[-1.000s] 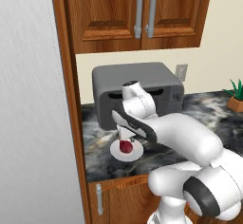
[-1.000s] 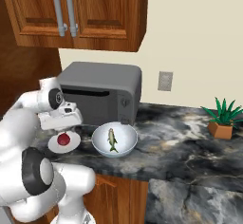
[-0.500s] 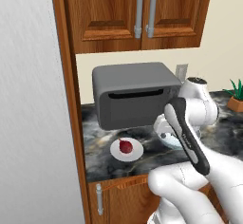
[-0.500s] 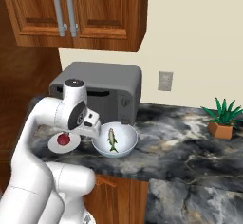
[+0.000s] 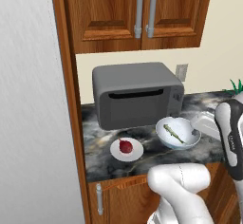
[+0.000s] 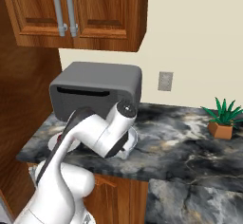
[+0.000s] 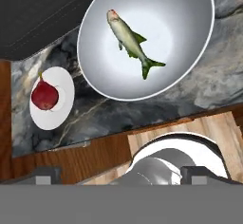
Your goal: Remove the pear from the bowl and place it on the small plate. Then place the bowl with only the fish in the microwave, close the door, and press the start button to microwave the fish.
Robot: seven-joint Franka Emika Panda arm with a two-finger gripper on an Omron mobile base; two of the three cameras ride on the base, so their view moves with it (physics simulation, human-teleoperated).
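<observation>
Swinging away from the small plate (image 5: 126, 149) since half a second ago, the arm is now crossing to the right edge of the left base view, where its forearm is standing beside the bowl (image 5: 178, 133), and it is hanging over that bowl rather than over the plate. In the hand view the pear (image 7: 44, 95) is lying on the small plate at the left edge of the frame, while the fish (image 7: 129, 41) is lying alone inside the bowl in the upper centre, so the first part of the task is looking done. Only the two finger tips are showing, at the lower left and lower right of the hand view, set wide apart with nothing between them, so the gripper (image 7: 122, 174) is standing spread and empty. The step in hand seems to be taking hold of the bowl; doing it well probably means coming down on the near rim with one finger inside and one outside, clear of the fish, and lifting level so the fish is not sliding out. The dark grey boxy appliance (image 5: 135, 94) behind the bowl is standing with its front closed. No brand, label or readable writing is showing anywhere except the maker's name on the arm's dark band.
</observation>
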